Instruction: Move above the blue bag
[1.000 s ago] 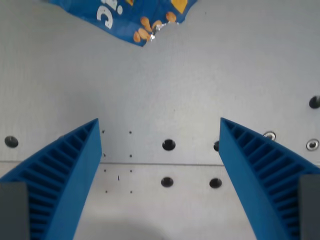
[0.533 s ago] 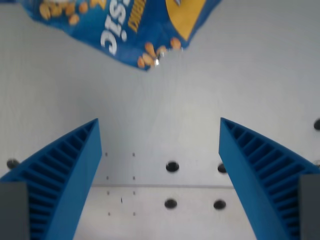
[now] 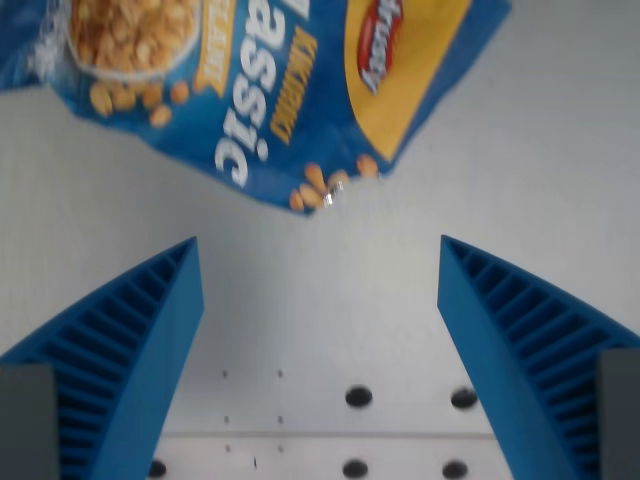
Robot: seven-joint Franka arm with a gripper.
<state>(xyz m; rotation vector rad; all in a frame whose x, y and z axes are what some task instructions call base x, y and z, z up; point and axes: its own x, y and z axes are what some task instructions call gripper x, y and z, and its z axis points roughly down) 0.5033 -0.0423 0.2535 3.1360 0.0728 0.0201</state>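
Observation:
The blue bag (image 3: 270,85) lies flat on the grey table across the top of the wrist view, with white lettering, a yellow panel and pictures of nuts. Its lower corner points down toward the gap between my fingers. My gripper (image 3: 320,300) is open and empty, its two blue ribbed fingers (image 3: 120,360) standing wide apart at the bottom left and right. The bag's corner sits just above the fingertips in the picture, not between them. The bag's top and left parts are cut off by the frame.
The grey table (image 3: 560,150) has a seam and several small dark bolt holes (image 3: 358,397) near the bottom of the view, between the fingers.
The whole scene has shifted downward in the view, so the camera has moved toward the bag. Much more of the bag shows now. The gripper's opening is unchanged.

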